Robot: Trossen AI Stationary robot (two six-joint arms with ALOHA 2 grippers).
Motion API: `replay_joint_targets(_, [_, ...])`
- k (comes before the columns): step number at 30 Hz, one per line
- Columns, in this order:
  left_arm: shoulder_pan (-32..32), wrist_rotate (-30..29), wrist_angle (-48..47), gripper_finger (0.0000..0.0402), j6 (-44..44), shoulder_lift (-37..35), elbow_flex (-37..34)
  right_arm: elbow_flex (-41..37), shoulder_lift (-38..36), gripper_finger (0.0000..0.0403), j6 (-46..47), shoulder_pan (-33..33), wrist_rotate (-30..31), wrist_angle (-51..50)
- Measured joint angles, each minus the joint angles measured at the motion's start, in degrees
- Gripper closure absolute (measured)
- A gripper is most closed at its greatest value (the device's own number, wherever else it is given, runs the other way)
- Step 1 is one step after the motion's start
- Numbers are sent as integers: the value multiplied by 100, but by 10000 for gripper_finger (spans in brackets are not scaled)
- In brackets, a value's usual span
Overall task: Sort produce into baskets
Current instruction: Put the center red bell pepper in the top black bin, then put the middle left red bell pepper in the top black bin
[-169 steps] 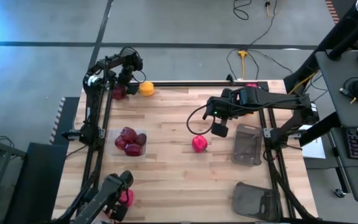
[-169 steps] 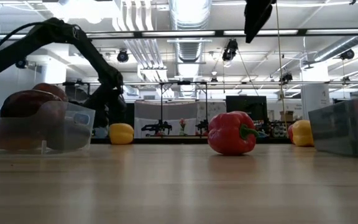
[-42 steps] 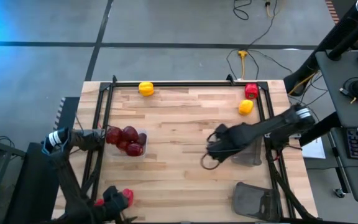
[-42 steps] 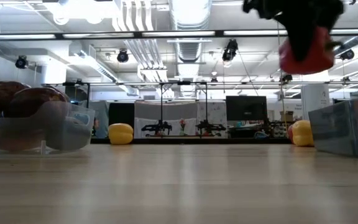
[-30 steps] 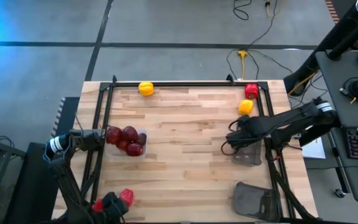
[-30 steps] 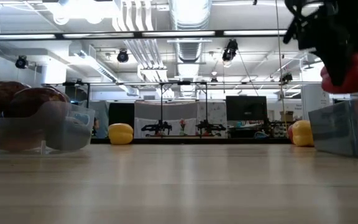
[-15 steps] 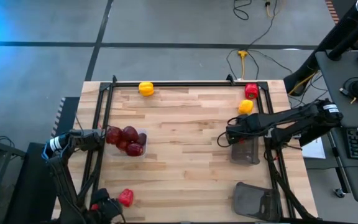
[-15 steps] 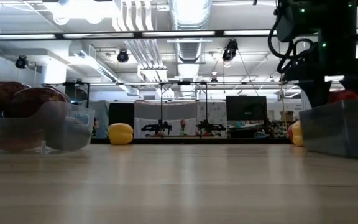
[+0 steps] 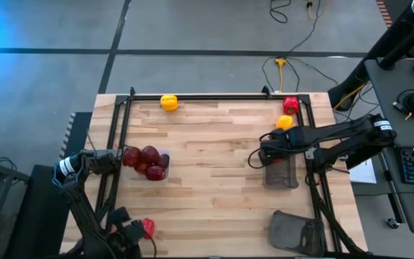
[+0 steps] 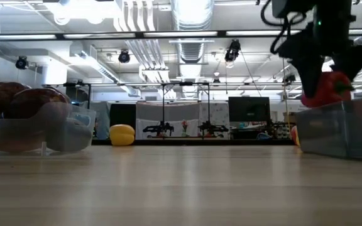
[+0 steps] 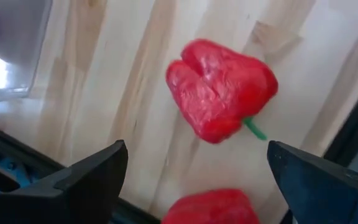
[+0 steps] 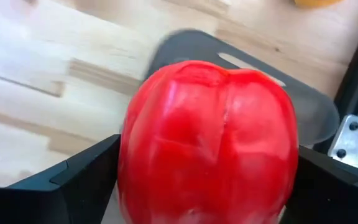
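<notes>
Right end effector (image 10: pixel 322 85) clamps red pepper (image 12: pixel 209 149) directly above grey basket (image 9: pixel 280 173) at tabletop's right edge; drop straight down.

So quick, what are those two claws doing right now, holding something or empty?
Left gripper: open, empty, above a red pepper on the table.
Right gripper: shut on another red pepper, above the grey basket.
</notes>
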Motion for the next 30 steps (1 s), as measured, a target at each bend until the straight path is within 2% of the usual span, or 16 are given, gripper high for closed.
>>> replay_joint_targets(7, [-4,-394,371,36,-1528,-63,15,715,2,31,-98,65,142,-227])
replay_joint_targets(14, [-17,-224,717,36,-2551,-63,-93,702,4,31,26,67,74,-286])
replay_joint_targets(20, [-42,-912,572,36,-2568,-63,-184,75,55,14,75,-99,-161,-252])
replay_joint_targets(25, [-39,-938,346,36,-2570,-63,-200,-202,55,5,75,-430,-169,-254])
replay_joint_targets(30, [-39,-932,338,36,-2382,-46,-232,-58,48,3,35,-458,-108,-223])
